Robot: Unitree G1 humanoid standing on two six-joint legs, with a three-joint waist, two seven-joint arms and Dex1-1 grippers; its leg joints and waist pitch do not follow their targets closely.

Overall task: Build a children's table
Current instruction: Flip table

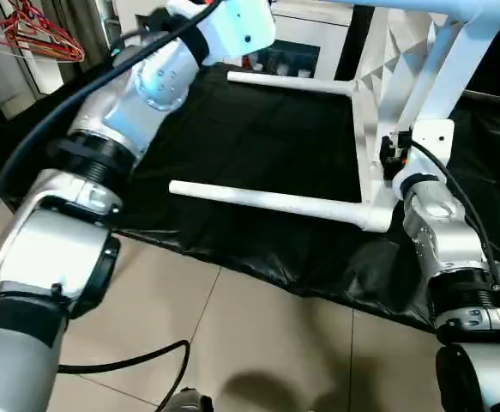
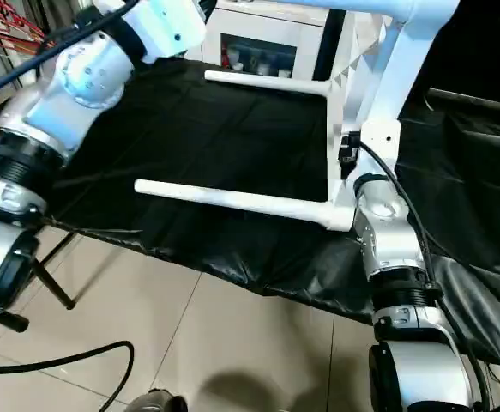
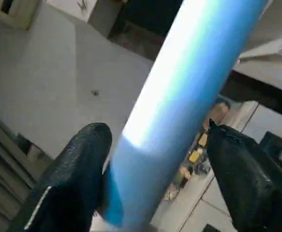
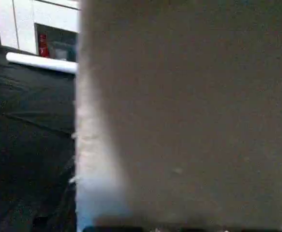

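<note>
**Table on its edge, legs going in**

Black sheeting (image 1: 258, 146) is covering the work surface, with pale floor tiles (image 1: 232, 343) in front and a white glass-doored cabinet (image 2: 267, 47) behind. On the sheeting the children's table (image 2: 340, 129) is standing on its edge, ribbed underside facing the robot's left, two legs (image 1: 275, 204) already seated and jutting sideways above the cloth. A further leg (image 3: 189, 92) is running high across the scene toward an upper corner socket. The left gripper (image 3: 155, 159) is closing its two black fingers (image 3: 78, 169) around that leg's shaft, not yet touching it on both sides. The right gripper (image 1: 395, 150) is sitting against the top's edge by the lower near corner; whether it is clamping I cannot tell.

The plastic is likely handling as light and stiff but smooth, so a tapered leg may be slipping or twisting under push. Holding near the thick end and bracing the top close to the socket seems wisest.
</note>
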